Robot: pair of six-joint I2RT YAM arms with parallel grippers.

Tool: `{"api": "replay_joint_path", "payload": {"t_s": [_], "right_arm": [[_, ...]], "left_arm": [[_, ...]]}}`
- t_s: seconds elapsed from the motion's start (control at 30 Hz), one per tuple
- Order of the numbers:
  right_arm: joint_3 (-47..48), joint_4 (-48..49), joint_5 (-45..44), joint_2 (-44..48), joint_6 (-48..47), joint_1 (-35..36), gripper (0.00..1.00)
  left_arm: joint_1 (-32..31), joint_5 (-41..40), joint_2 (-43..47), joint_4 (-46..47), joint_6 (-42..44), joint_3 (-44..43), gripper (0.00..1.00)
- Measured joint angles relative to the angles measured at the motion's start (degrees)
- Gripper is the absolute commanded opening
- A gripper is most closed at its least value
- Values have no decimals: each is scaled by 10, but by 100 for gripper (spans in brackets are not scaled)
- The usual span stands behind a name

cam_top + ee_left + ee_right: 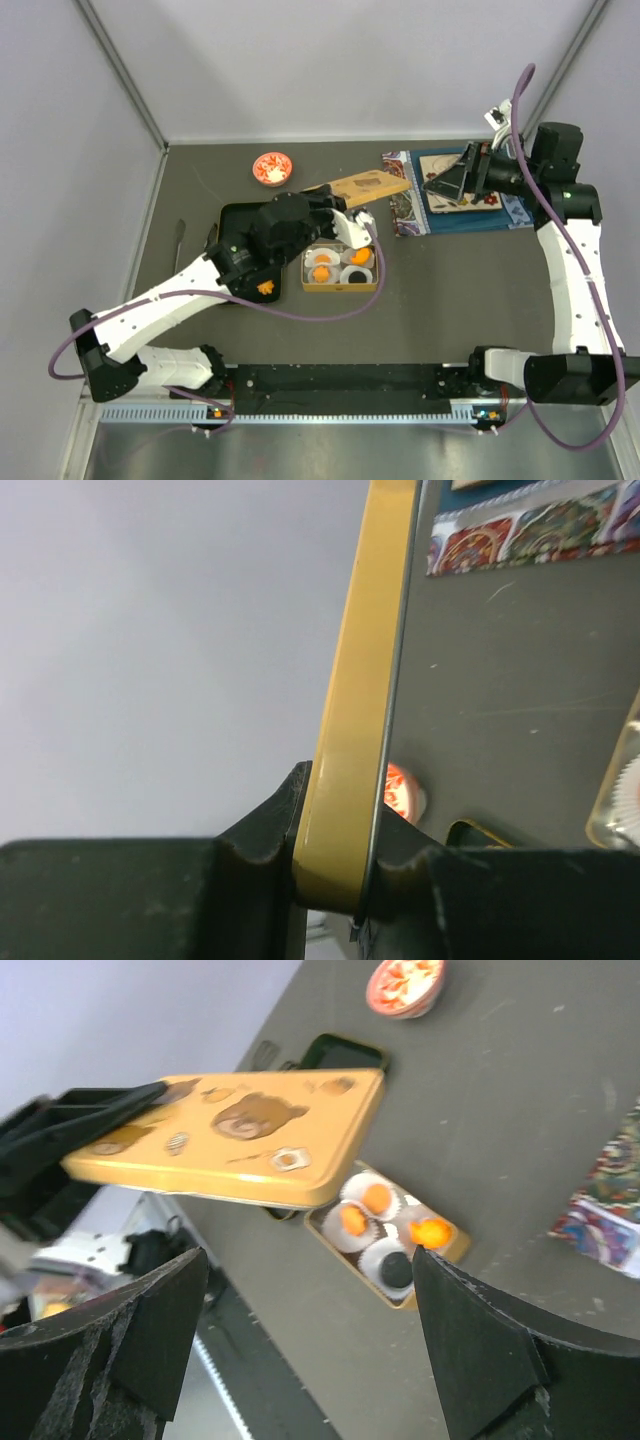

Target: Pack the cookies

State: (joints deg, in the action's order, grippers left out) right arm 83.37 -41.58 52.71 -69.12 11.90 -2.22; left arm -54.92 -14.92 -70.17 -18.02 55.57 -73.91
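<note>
Several orange cookies lie in white paper cups inside a small gold tin; the right wrist view shows three of them and a dark piece in one cup. Another orange cookie lies on the black tray. My left gripper is shut on one end of the tin's gold lid, holding it tilted in the air just behind the tin. The lid's rim sits clamped at my left gripper. My right gripper is open and empty, hovering over the patterned mat.
A small red bowl with red-and-white bits stands at the back left. A thin metal tool lies left of the tray. The patterned mat carries a flat printed board. Grey walls close in the back and sides.
</note>
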Motion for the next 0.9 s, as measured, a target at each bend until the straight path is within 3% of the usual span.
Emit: {"api": "replay_joint_path", "payload": {"t_s": [0.3,0.63,0.9], "right_arm": [[0,8,126,-47,45,-2,82],[27,20,140,-135,59,13,82],[80,26,145,-182,61,45,80]], "left_arm": [[-38,-151,4,226,189,136,0],[-78,-182,4,437,334,224,0],[-91,-182,-5,529,392,252,0]]}}
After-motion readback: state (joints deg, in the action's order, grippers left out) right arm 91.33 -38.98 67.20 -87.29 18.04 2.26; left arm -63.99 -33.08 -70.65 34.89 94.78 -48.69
